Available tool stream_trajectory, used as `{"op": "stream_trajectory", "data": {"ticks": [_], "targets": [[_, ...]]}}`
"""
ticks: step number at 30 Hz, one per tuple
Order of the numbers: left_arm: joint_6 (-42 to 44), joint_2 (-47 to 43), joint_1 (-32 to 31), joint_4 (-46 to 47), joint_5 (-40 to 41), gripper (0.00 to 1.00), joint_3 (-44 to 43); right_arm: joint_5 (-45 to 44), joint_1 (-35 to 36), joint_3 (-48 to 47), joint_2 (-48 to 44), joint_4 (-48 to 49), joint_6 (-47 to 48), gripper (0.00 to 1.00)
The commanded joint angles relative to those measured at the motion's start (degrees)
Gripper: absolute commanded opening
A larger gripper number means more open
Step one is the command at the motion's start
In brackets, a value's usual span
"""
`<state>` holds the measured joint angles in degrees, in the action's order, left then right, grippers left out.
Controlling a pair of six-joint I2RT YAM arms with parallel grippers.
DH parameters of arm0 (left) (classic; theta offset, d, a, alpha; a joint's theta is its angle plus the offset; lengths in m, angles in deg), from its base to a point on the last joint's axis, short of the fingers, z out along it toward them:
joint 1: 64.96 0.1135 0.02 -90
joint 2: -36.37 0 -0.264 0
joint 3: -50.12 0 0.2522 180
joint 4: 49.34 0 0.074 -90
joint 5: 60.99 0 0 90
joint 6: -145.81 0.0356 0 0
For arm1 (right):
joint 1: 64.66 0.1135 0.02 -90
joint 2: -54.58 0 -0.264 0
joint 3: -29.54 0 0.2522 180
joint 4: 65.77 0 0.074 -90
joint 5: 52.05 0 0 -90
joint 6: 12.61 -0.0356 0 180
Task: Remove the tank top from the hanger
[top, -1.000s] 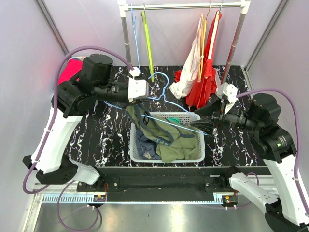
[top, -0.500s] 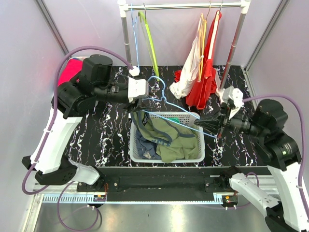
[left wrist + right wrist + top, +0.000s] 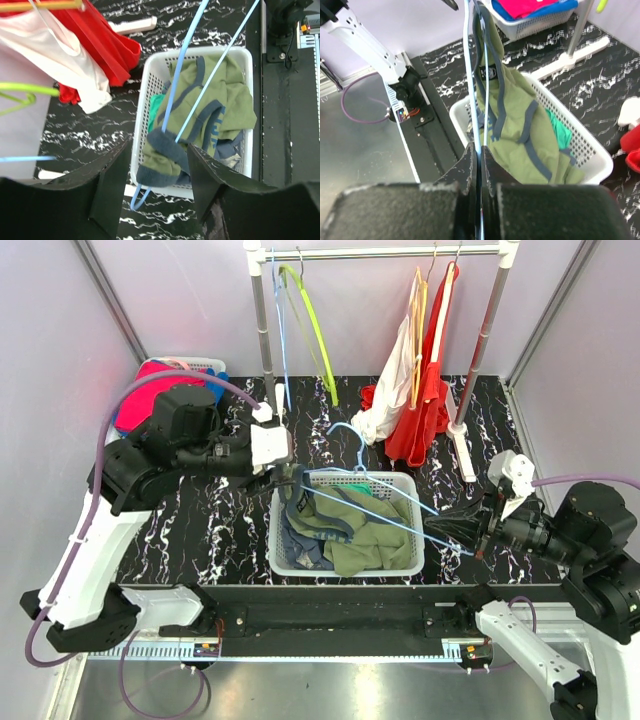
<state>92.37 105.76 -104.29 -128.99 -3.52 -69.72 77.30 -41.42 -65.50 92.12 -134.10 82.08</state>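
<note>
Your left claw [image 3: 160, 146] is standing with its fingers apart, straddling a bunched shoulder of the tank top [image 3: 220, 100] without pinching it. Your right claw [image 3: 479, 152] is pressing its fingers together on one end of the blue hanger [image 3: 186, 57], holding it out over the white basket [image 3: 146, 105] on the counter [image 3: 90, 135].

The tank top is lying mostly in that basket. Its olive body is spreading over other clothes, and one navy-trimmed shoulder is riding up at the hanger's far end, between your left fingers.

Expect it to behave as light, limp cloth. It is likely going to sag, stretch and slide rather than lift as one piece. The thin wire hanger is probably going to flex if you are pulling hard against it. The thick trimmed roll at the shoulder looks like the best place to take hold, close to the wire.

Some things are staying out of sight. You are not seeing whether that shoulder is actually looped around the hanger or only draped against it. The hanger tip is vanishing inside your right fingers. The other strap is getting lost among the folds. The clothes underneath are mostly covered.
</note>
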Motion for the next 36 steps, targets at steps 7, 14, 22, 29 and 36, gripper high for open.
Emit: {"op": "stream_trajectory", "data": {"ticks": [7, 14, 22, 29, 36], "targets": [[-3.5, -3.8, 0.7, 8.5, 2.7, 0.56, 16.4, -4.1, 0.0, -6.1, -0.6, -10.3, -1.7, 0.0], [-3.8, -5.7, 1.4, 12.2, 4.6, 0.42, 24.3, -8.7, -0.1, -10.2, -1.4, -14.9, -1.7, 0.0], [-3.2, -5.7, 1.7, 14.6, 6.3, 0.0, 28.6, -16.0, 0.0, -14.7, -3.3, -15.9, -0.5, 0.0], [-3.9, -4.9, 2.2, 15.7, 12.3, 0.0, 23.9, -25.4, 0.0, -18.0, -4.0, -12.2, -0.1, 0.0], [-6.9, -2.7, 0.1, 16.7, 7.7, 0.07, 24.2, -32.3, 0.0, -16.5, 0.1, 0.5, -2.8, 0.0]]}}
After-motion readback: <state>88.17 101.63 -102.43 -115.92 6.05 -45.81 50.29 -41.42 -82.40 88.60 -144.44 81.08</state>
